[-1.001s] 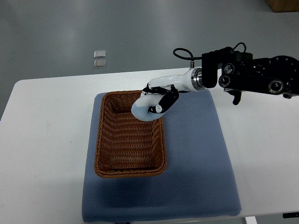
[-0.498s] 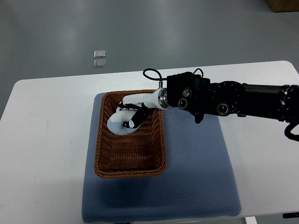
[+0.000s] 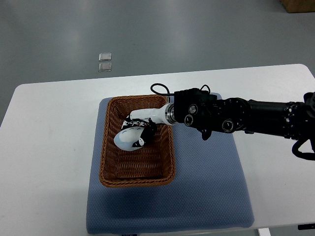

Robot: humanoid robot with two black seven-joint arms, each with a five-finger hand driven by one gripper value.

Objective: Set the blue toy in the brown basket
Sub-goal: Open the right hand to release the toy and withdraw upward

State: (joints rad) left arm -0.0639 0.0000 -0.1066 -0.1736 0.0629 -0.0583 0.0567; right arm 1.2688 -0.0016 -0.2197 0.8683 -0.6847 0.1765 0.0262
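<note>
A pale blue-white toy (image 3: 126,139) is low inside the brown wicker basket (image 3: 107,169), near its middle. My right hand (image 3: 141,130) reaches in from the right over the basket's far right rim, with its black-and-white fingers (image 3: 144,135) curled round the toy's right side. Whether the toy rests on the basket floor I cannot tell. The right arm (image 3: 236,117) stretches across the mat from the right edge. The left arm is out of view.
The basket stands on a blue-grey mat (image 3: 206,187) on a white table (image 3: 44,147). Two small clear square items (image 3: 105,62) lie on the grey floor beyond the table's far edge.
My right hand has carried the toy from the basket's far right corner leftward and down into the basket. The arm has reached further in from the right.
</note>
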